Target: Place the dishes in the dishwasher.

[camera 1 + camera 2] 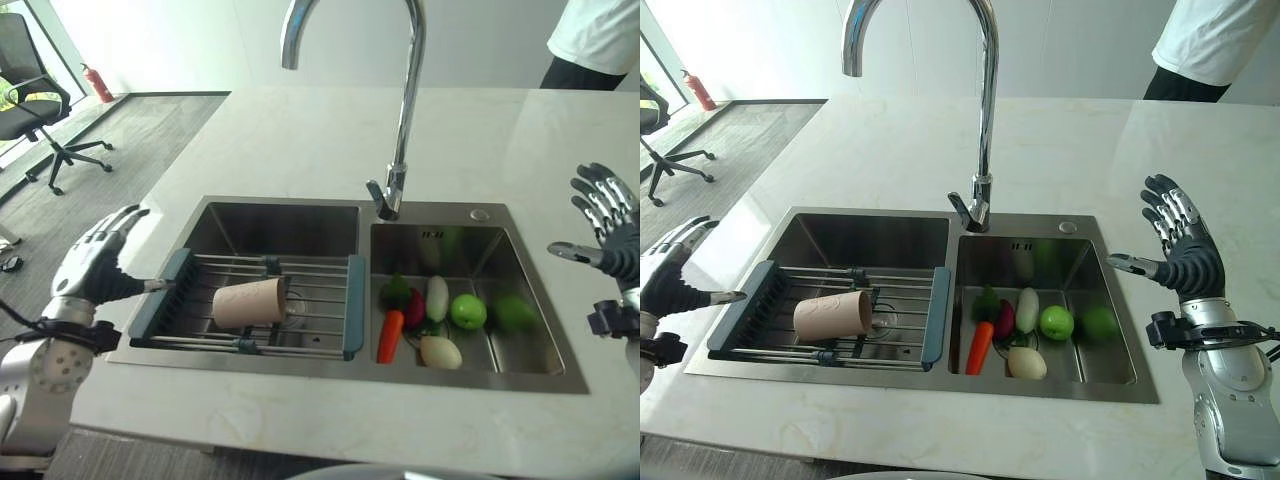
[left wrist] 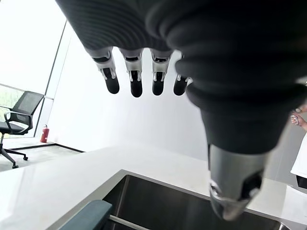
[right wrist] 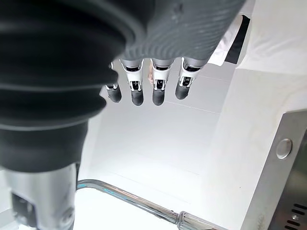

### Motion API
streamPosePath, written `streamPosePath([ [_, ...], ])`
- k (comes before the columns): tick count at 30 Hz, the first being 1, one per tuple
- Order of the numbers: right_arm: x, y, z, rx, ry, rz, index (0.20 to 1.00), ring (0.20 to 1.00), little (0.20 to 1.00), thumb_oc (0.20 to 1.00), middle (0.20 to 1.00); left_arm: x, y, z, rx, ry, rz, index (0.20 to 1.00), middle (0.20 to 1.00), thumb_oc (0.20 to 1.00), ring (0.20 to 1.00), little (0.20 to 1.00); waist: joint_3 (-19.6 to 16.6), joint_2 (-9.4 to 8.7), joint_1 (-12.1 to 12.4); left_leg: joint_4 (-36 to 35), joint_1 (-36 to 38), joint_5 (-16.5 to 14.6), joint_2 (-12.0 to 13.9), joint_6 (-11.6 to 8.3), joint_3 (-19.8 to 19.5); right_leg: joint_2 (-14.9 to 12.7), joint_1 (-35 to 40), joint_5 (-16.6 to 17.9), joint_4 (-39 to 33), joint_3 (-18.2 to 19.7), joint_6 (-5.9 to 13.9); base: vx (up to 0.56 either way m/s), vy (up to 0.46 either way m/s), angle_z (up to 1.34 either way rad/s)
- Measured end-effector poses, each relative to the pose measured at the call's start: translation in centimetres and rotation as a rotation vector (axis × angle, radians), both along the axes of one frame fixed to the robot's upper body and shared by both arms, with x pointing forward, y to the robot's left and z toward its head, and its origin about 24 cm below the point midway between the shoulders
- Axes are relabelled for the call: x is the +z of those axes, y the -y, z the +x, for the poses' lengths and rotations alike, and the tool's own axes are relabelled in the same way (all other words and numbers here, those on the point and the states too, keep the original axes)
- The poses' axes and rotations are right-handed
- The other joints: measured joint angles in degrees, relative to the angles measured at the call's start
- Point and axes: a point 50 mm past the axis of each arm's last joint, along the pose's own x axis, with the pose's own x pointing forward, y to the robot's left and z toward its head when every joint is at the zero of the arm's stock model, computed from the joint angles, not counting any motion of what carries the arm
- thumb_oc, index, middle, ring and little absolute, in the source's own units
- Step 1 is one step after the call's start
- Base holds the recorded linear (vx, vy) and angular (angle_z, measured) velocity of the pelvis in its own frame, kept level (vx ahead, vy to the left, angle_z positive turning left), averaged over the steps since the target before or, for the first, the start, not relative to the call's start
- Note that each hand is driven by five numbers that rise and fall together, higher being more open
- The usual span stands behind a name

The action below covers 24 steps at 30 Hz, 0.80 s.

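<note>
Left eye view: a pale marble surface (image 1: 300, 140) holds a double stainless steel sink (image 1: 520, 385) under a tall curved chrome tap (image 1: 400, 100). In the left basin a wire drying rack with grey-blue plastic ends (image 1: 352, 305) spans the bowl, and a beige paper-like cup (image 1: 250, 302) lies on its side on the wires, mouth toward the middle. No dishwasher appears. The right basin holds an orange carrot (image 1: 389, 337), a green apple (image 1: 467, 311) and other vegetables. The left hand (image 1: 95, 262) hovers just beside the rack's left end, likely lining up a reach for the cup.

Right eye view: the right hand (image 1: 1185, 255) is raised over the surface, right beside the sink, fingers spread wide, holding nothing.

Left wrist view: the fingers (image 2: 135, 81) hang straight and loose, empty.

Right wrist view: straight fingers (image 3: 159, 86), empty.
</note>
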Motion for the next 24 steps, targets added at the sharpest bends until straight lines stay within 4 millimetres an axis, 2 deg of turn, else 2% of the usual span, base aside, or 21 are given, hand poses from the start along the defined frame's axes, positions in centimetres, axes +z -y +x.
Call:
streamPosePath([
  [5, 0.1, 0.1, 0.2, 0.005, 0.001, 0.0, 1.0, 1.0, 1.0, 1.0, 1.0, -0.2, 0.8, 1.0, -0.05, -0.082, 0.027, 1.0, 1.0, 1.0, 1.0, 1.0, 0.05, 0.09, -0.13, 0.0, 0.0, 0.02, 0.0, -0.01, -0.05, 0.0, 0.0, 0.0, 0.0, -0.02, 0.0, -0.01, 0.038, 0.0],
  [11, 0.2, -0.8, 0.9, 0.047, 0.007, 0.002, 1.0, 1.0, 1.0, 1.0, 1.0, -0.9, 3.0, 2.8, -0.134, -0.176, 0.035, 1.0, 1.0, 1.0, 1.0, 1.0, 0.09, 0.14, -0.36, 0.03, 0.04, 0.37, 0.04, -0.03, -0.04, 0.08, -0.15, 0.01, 0.0, 0.0, -0.01, -0.01, 0.003, 0.0],
  [14, 0.3, -0.8, 1.0, 0.046, 0.011, 0.0, 1.0, 1.0, 1.0, 1.0, 1.0, -1.5, 3.6, 3.1, -0.158, -0.232, 0.027, 1.0, 1.0, 1.0, 1.0, 1.0, 0.1, 0.13, -0.4, 0.02, 0.07, 0.37, 0.09, -0.03, -0.01, 0.17, -0.15, 0.01, 0.0, 0.03, -0.01, 0.0, 0.0, 0.0],
  [24, 0.3, -0.7, 1.0, 0.041, 0.011, -0.01, 1.0, 1.0, 1.0, 1.0, 1.0, -3.3, 4.0, 3.0, -0.159, -0.342, -0.014, 1.0, 1.0, 1.0, 1.0, 1.0, 0.58, -0.16, -1.0, -0.01, 0.07, 0.36, 0.4, -0.08, 0.46, 0.48, -0.25, 0.01, -0.01, 0.49, -0.01, -0.01, -0.007, -0.01],
])
